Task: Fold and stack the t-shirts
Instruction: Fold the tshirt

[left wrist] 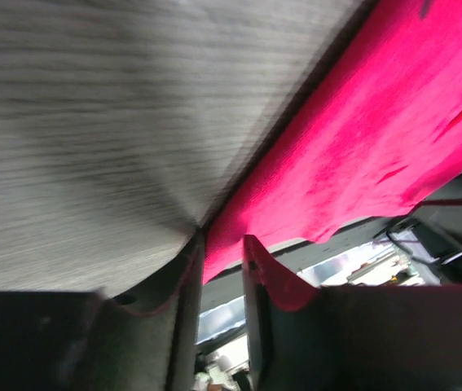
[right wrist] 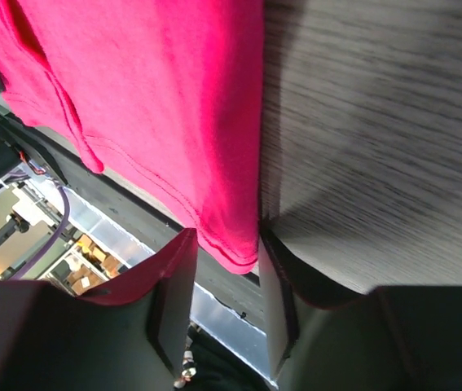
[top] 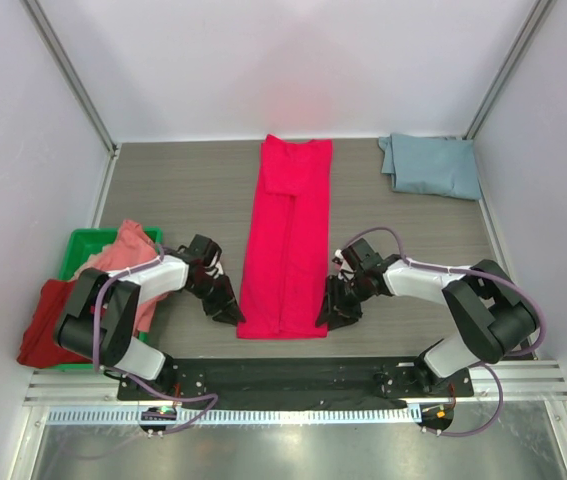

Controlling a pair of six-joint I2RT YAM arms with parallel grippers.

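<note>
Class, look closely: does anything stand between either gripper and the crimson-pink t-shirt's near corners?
Nothing visible does. The left gripper and right gripper sit directly at the near corners of the crimson-pink t-shirt.

place: robot lab test cell | signs: white panel walls point(top: 263, 60) on metal posts point(top: 71, 75); left arm point(top: 158, 275) and right arm point(top: 423, 280), cabled, bolted to black plate point(top: 283, 372) at grey table point(top: 183, 190) edge
</note>
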